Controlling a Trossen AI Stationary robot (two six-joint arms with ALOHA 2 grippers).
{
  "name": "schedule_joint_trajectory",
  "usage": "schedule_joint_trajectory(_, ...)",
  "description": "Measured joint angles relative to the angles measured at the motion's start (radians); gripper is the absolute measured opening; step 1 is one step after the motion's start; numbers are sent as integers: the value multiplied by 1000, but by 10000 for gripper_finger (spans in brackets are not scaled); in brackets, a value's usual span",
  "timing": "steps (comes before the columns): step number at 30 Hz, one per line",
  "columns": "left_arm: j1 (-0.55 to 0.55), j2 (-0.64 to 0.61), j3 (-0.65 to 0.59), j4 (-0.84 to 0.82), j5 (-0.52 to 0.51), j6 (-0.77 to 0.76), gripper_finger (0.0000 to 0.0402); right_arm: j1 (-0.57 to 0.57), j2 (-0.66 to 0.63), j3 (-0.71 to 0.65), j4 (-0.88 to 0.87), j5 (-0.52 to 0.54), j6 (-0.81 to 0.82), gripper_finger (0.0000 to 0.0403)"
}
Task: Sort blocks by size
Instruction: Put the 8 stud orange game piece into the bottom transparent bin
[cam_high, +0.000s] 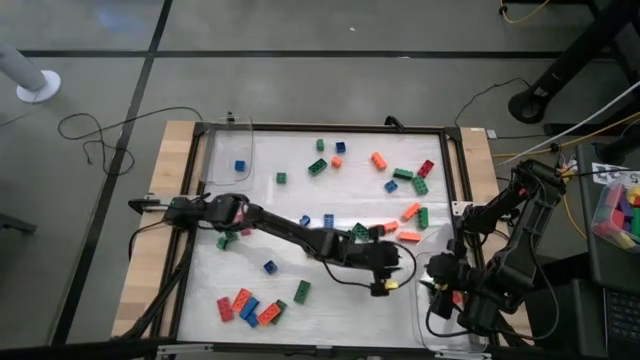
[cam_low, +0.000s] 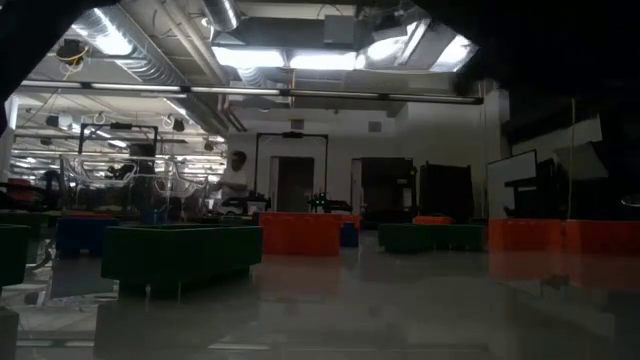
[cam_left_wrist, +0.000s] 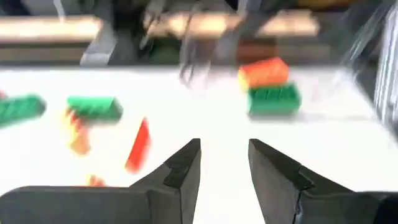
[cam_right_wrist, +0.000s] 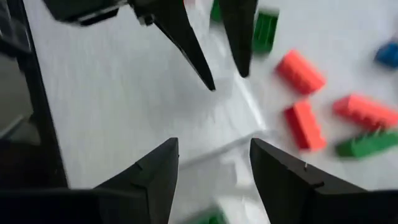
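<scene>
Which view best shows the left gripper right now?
The left wrist view: the left gripper is open and empty over bare mat. The right wrist view catches its fingers from the other side. The high view shows only its place; the low view misses it.

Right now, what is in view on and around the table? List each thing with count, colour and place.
blocks: many; red, orange, green, blue; scattered over the white table top, most in its far half.
block cluster: several; red, blue, orange, green; near left corner.
clear containers: two; transparent; far left and near right of the mat.
table: one; white top, wooden side edges.
cables: several; dark and yellow; floor around the table.
bin of blocks: one; pink, green, yellow pieces; off the right side.
left gripper: open, empty, above the mat's near right part.
right gripper: open, empty, at the near right corner.
</scene>
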Motion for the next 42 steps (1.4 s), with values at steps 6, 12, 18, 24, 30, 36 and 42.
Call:
schedule_joint_trajectory(6, -11, -137, 1, -401, -40, -42, 123, -37, 0, 0, 1, 137, -66, 200)
schedule_joint_trajectory(12, -71, -225, 1, -612, -247, -109, 123, -215, 6, 0, 20, -19, -390, 200)
schedule_joint_trajectory(18, -165, -238, 0, -822, -422, -252, 123, -432, 8, 0, 32, -123, -749, 200)
schedule_joint_trajectory(24, -283, -237, -9, -1037, -500, -477, 123, -608, 7, -9, 94, -194, -1040, 200)
schedule_joint_trajectory(30, -425, -237, -10, -1322, -647, -764, 123, -728, 6, -122, 280, -266, -1224, 200)
schedule_joint_trajectory(36, -524, -255, -25, -1315, -665, -770, 123, -834, 7, -259, 392, -342, -1300, 200)
schedule_joint_trajectory(42, -575, -255, -26, -1313, -673, -838, 123, -911, 7, -362, 469, -409, -1341, 200)
